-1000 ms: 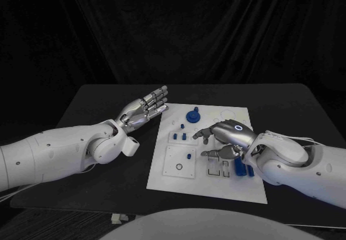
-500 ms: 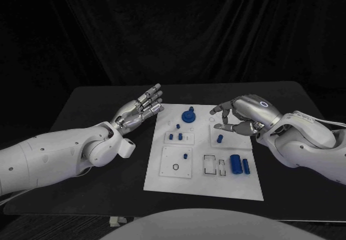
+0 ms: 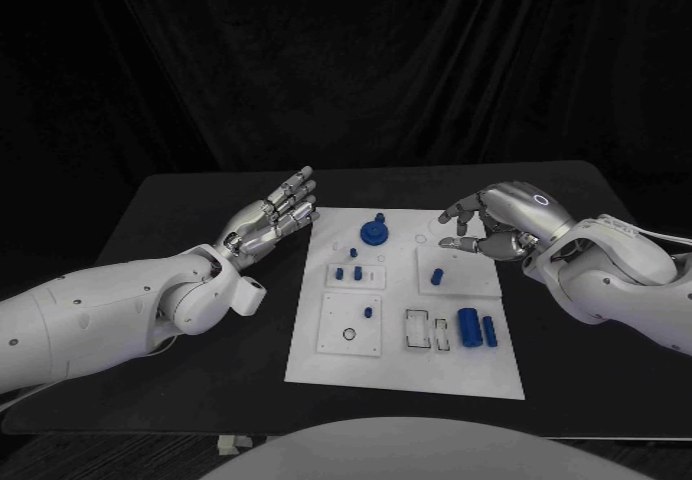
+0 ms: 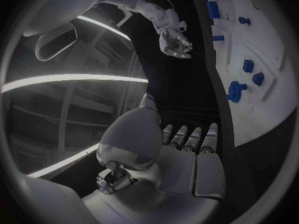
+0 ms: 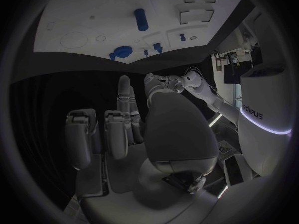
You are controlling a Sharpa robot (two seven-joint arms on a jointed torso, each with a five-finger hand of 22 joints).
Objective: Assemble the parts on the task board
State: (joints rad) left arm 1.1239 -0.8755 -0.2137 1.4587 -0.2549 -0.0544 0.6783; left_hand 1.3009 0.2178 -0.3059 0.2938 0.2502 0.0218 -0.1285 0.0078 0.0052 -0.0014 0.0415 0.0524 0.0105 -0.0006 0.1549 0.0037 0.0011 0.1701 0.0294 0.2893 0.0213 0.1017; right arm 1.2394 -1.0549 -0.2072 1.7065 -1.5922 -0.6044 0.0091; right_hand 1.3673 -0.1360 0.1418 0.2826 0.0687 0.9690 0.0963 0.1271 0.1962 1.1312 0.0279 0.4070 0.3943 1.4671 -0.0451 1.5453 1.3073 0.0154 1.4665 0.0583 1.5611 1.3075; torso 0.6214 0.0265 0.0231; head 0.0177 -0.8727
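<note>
The white task board (image 3: 408, 355) lies in the middle of the table. A blue round knob part (image 3: 375, 232) stands near its far edge. Small blue parts (image 3: 346, 272) sit on the raised squares, and two blue cylinders (image 3: 470, 325) lie at the near right. My left hand (image 3: 274, 217) hovers flat beside the board's far left corner, fingers straight and apart, holding nothing. My right hand (image 3: 495, 222) hangs over the far right corner, fingers loosely bent and apart, nothing between them. The left wrist view shows the board (image 4: 268, 99) and my right hand (image 4: 175, 38).
A black ring (image 3: 348, 333) lies on the near left square, and rectangular slots (image 3: 418, 330) are beside the cylinders. The black table (image 3: 188, 200) extends on both sides of the board. The right wrist view shows the board (image 5: 81, 15) with a blue cylinder (image 5: 141, 20).
My right hand has moved away from over the middle right part of the board and drawn back to the far right corner. My left hand has hardly moved.
</note>
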